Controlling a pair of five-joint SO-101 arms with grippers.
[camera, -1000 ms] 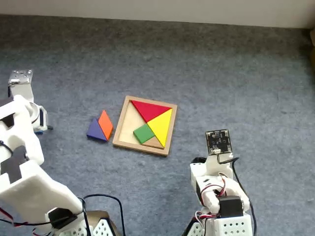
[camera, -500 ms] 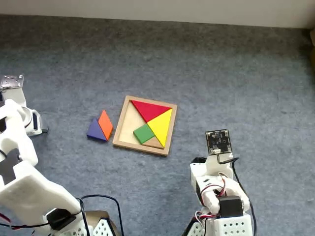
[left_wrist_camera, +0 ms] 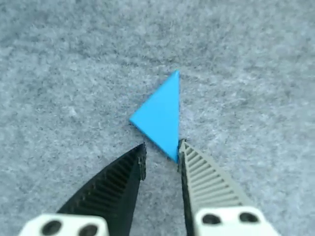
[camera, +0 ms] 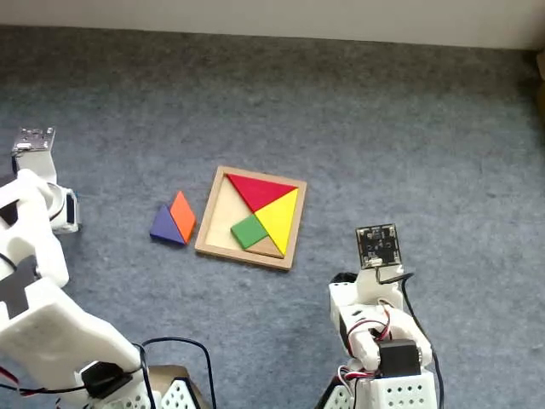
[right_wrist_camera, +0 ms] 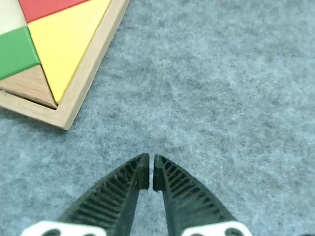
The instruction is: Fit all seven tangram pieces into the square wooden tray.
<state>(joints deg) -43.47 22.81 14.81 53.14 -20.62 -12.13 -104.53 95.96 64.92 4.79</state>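
Left gripper [left_wrist_camera: 162, 145] parted at blue triangle [left_wrist_camera: 160, 113] corner, grey carpet [left_wrist_camera: 246, 59] all round

High view: fixed, well above, looking down on the wooden tray [camera: 218, 215] and carpet [camera: 409, 128] around it. Right wrist view: close, facing down beside the tray's corner, shared with high view. Left wrist view: close over carpet, well apart from the tray.

- The tray [camera: 218, 220] is bare in its part toward the left edge of the table [camera: 409, 128], open from above.
- The purple triangle [camera: 163, 226] and orange piece [camera: 183, 215], touching, sit just beside that rim.
- Bare table surrounds the blue triangle [left_wrist_camera: 160, 115].
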